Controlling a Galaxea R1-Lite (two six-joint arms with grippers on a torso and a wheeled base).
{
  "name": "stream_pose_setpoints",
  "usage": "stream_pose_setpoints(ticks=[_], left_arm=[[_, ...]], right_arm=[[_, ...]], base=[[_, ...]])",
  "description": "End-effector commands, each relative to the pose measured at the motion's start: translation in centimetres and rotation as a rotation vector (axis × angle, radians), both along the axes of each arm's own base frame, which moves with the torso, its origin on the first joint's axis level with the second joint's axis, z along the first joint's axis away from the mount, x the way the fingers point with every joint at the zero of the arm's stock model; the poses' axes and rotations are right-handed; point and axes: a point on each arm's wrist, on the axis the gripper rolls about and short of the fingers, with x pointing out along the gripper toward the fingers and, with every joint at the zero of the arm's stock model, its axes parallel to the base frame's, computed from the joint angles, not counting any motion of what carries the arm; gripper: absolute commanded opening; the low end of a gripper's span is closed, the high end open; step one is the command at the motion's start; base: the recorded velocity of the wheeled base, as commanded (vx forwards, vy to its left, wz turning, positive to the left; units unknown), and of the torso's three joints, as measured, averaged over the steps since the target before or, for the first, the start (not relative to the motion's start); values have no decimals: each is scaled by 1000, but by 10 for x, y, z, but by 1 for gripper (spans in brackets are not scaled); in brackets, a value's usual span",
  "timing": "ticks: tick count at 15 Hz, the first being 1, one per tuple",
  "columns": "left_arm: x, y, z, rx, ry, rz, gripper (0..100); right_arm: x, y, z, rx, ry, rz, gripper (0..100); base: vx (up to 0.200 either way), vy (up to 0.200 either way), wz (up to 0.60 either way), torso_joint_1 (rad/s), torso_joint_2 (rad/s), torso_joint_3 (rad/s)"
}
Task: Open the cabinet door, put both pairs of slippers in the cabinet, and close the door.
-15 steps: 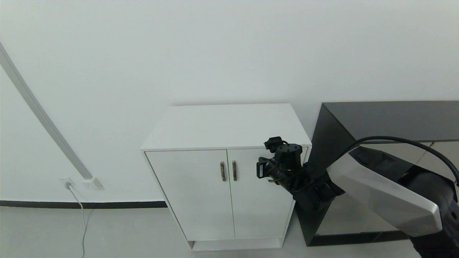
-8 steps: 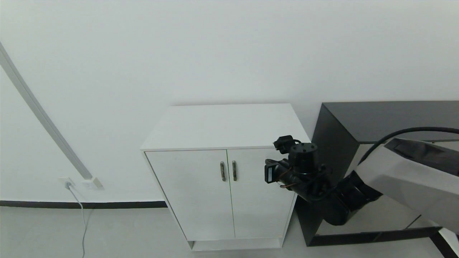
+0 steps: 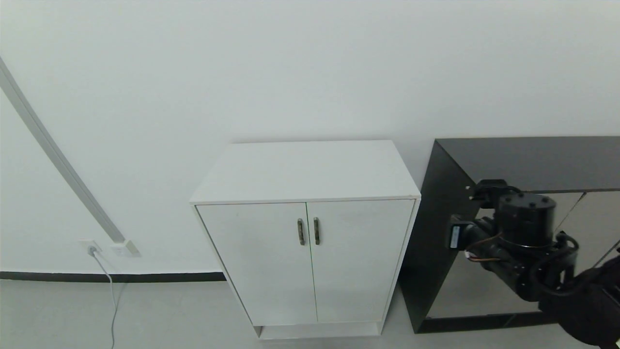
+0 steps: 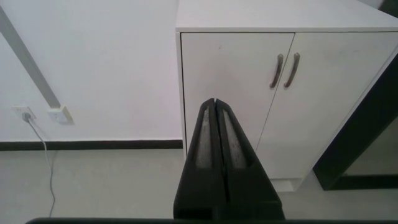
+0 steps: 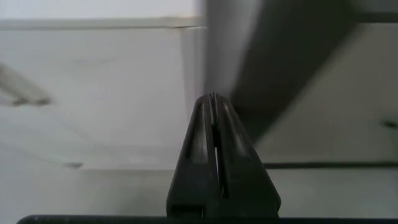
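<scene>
In the head view the white cabinet is standing on the floor with its back against the wall. Both of its doors, the left door and the right door, are sitting flush and shut. The two handles are hanging upright side by side at the seam between them. Just beside the cabinet's right side a dark unit with a glossy front is standing. The right arm is hovering in front of that unit, apart from the white cabinet. On the wall to the left a socket is feeding a cable that is trailing down to the floor, and a pale strip is running diagonally above it.

In the left wrist view the left gripper is pointing toward the left door, apart from it, with its fingers pressed together and holding nothing.

In the right wrist view, which is blurred, the right gripper is pointing at the place where the white cabinet's side is meeting the dark unit. Its fingers are lying pressed together with nothing between them.
</scene>
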Motion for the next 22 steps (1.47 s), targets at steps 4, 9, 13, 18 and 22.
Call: stream_pose_setpoints(ticks=[4, 9, 13, 18, 22], left_arm=[[0, 0, 0, -1, 1, 0, 0], [0, 0, 0, -1, 1, 2, 0], [0, 0, 0, -1, 1, 2, 0], [0, 0, 0, -1, 1, 2, 0], [0, 0, 0, -1, 1, 2, 0]], right_arm=[[-84, -82, 19, -26, -48, -211, 0], [-141, -101, 7, -68, -48, -188, 0], [-169, -106, 8, -62, -58, -157, 0], [-205, -111, 5, -59, -24, -95, 0], [-237, -116, -7, -54, -13, -62, 0]], base=[[0, 0, 0, 0, 0, 0], [0, 0, 0, 0, 0, 0], [0, 0, 0, 0, 0, 0], [0, 0, 0, 0, 0, 0], [0, 0, 0, 0, 0, 0]])
